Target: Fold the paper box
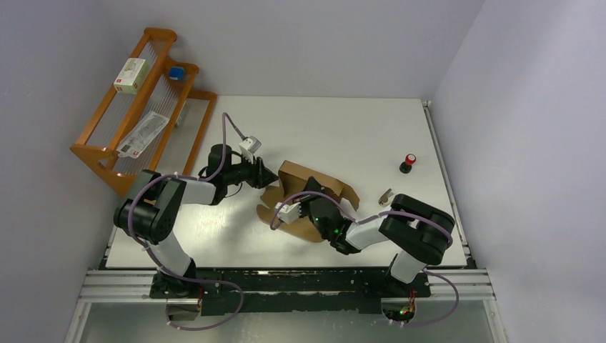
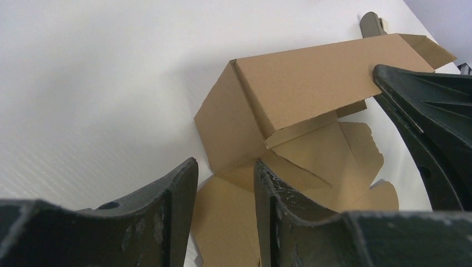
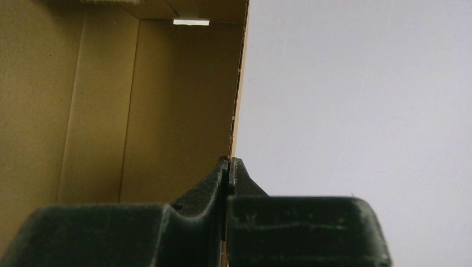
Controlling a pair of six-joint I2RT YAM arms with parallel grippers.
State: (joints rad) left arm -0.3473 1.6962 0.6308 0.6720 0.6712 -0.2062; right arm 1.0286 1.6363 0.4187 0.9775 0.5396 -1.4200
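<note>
Half-folded paper box with both arms at it.
It sits mid-tabletop, nearer the front edge. The right gripper is pinched tight on one upright wall's edge. The left gripper is at the box's left end, jaws apart, holding nothing.

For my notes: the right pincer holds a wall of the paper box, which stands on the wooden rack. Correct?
No: the paper box lies on the table, not the wooden rack; see the top view. The right pincer does hold its wall.
</note>
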